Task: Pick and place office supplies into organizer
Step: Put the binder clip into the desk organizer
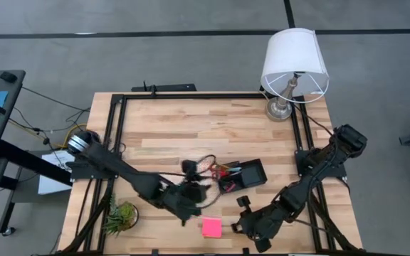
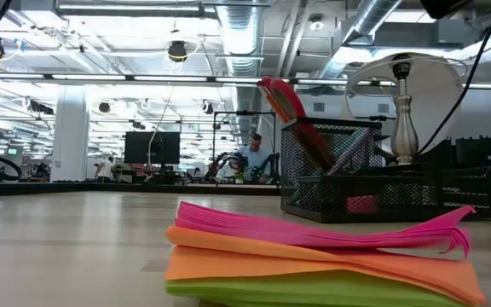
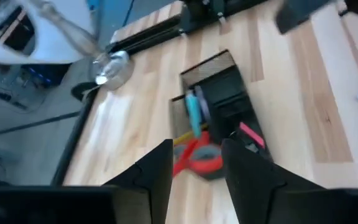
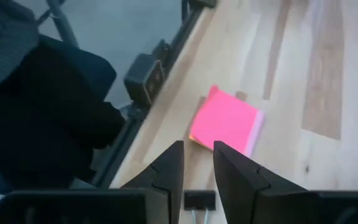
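The black mesh organizer [image 1: 246,176] stands near the table's middle. Red-handled scissors [image 2: 284,102] stick up out of its tall cup, leaning, and a teal pen [image 3: 193,112] lies in it. My left gripper [image 3: 197,171] hovers open above the table on the organizer's left, with the scissors' red handles [image 3: 199,155] beyond its fingertips and nothing between the fingers. A pink sticky-note pad [image 1: 211,227] lies flat near the front edge. To the pad's right, my right gripper [image 4: 198,165] is narrowly open above a black binder clip [image 4: 201,200] on the table.
A white-shaded lamp [image 1: 294,67] stands at the far right corner, and a small green plant [image 1: 122,217] at the near left. Black frame rails [image 1: 119,135] run along the table's edges. Bare wood lies between the organizer and the lamp.
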Tool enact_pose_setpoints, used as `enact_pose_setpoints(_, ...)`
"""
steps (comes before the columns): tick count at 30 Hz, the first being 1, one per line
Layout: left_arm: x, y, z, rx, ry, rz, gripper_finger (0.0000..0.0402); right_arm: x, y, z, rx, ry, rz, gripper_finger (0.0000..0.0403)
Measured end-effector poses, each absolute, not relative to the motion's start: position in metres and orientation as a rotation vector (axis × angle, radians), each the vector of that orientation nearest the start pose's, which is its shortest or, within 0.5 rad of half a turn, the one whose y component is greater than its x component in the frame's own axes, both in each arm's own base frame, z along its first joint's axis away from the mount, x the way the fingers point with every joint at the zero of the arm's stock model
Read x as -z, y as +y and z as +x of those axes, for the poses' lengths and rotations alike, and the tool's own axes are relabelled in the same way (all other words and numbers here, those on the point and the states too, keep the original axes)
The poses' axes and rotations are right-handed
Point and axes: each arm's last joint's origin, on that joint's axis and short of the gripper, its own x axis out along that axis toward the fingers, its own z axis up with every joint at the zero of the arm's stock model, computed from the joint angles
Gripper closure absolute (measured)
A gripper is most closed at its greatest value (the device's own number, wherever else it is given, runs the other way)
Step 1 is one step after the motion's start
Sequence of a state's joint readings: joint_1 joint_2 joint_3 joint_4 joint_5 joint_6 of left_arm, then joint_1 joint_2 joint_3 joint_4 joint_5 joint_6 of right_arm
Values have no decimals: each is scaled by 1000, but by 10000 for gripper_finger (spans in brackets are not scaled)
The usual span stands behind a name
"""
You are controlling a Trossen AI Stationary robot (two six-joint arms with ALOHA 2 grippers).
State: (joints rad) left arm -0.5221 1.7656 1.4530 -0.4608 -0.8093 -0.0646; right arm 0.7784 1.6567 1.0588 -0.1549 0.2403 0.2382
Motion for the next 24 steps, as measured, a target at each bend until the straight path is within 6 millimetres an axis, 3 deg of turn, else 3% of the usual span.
enact_pose_setpoints(7, -374, -150, 258, -267, 488, 288, 276, -214, 254, 241, -509, 682, -222, 322)
enact_pose_setpoints(11, -399, -130, 212, -234, 441, 248, 276, -212, 257, 236, -555, 681, -325, 322)
enact_pose_setpoints(14, -392, -119, 191, -227, 437, 218, 276, -211, 256, 235, -559, 688, -338, 322)
enact_pose_setpoints(18, -361, -110, 175, -230, 458, 193, 276, -215, 247, 238, -537, 707, -340, 322)
enact_pose_setpoints(20, -344, -108, 173, -241, 462, 166, 276, -231, 236, 236, -526, 699, -279, 322)
enact_pose_setpoints(24, -320, -106, 170, -257, 467, 142, 276, -284, 204, 220, -517, 603, -172, 322)
